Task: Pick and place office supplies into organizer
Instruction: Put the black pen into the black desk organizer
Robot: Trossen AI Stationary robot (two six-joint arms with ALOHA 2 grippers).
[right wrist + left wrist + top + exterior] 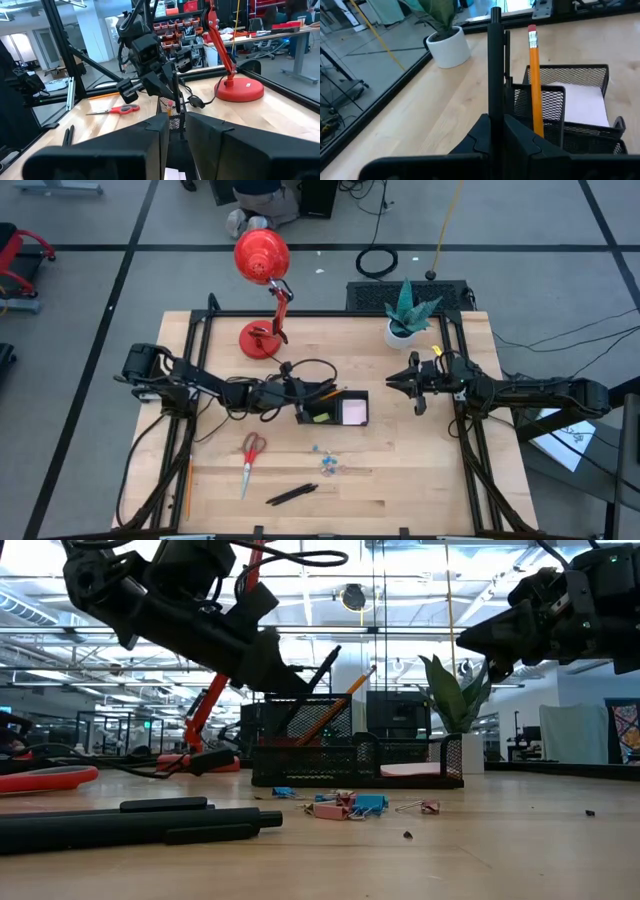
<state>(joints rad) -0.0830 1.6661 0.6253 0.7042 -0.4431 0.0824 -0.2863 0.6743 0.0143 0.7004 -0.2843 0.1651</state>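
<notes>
Seen from above, reading left to right across the table point(420, 480). Near the left edge a pencil point(187, 488) lies lengthwise, apart from the rest. Next come the red-handled scissors point(250, 460), blades toward 6 o'clock, and at about 4 o'clock from them two black pens point(291, 494) lie together near the front edge; all of these are not yet stowed.

At table centre the left end effector point(297, 393) hangs over the left end of the black mesh organizer point(345, 394). Its fingers are narrow, pinched on a black pen point(495, 65) held nearly upright, apparently so the pen can drop tip-first into the tall cup compartment. An orange pencil point(534, 80) already stands in that cup, leaning, eraser up. The pale sticky-note pad point(354, 412) lies flat in the low right compartment, and a yellow-green piece point(320, 417) sits in the compartment beside it.

At 6 o'clock from the organizer, small coloured clips point(327, 463) are scattered loose on the wood.

The red desk lamp point(262, 260) stands at 11 o'clock from the organizer, the potted plant point(408, 315) at 1 o'clock.

At 3 o'clock the right end effector point(412, 383) waits clear above the table, fingers close together and empty.
</notes>
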